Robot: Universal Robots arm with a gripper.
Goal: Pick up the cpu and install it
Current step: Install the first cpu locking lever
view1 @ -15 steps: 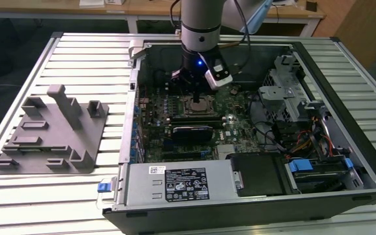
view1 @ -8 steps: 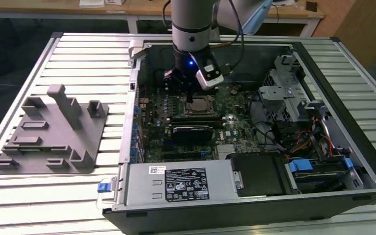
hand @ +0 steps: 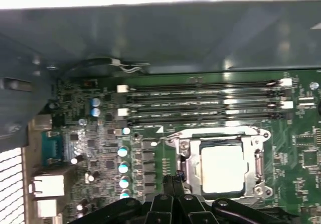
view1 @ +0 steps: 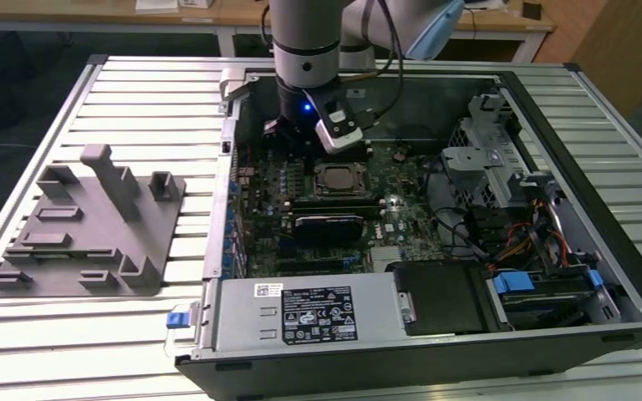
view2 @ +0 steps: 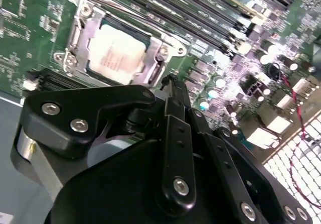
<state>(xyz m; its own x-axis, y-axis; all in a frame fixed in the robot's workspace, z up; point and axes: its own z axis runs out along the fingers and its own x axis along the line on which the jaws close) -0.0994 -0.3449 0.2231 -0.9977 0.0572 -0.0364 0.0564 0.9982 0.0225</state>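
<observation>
One slatted desk (view1: 131,92) carries an open computer case (view1: 410,368) and, on the exterior view's left, a grey plastic fixture (view1: 87,225) well apart from the work. Above the case hangs the arm (view1: 304,42), its wrist low over the motherboard (view1: 399,221). On that board, beside the memory slots (hand: 200,101), sits the socket frame (view2: 75,13). The cpu (view2: 116,53) lies flat inside the frame, silver top upward, in both wrist views. The gripper (view2: 170,81) hovers just beside the socket's edge. Its fingers (view2: 173,113) are drawn together to a closed tip and hold nothing. Judged from this, the chip is already placed. Good practice here is to confirm that it rests level with its corners matched, and to apply no sideways force. The closed tip should stay off the frame and the nearby capacitors (hand: 122,152).
</observation>
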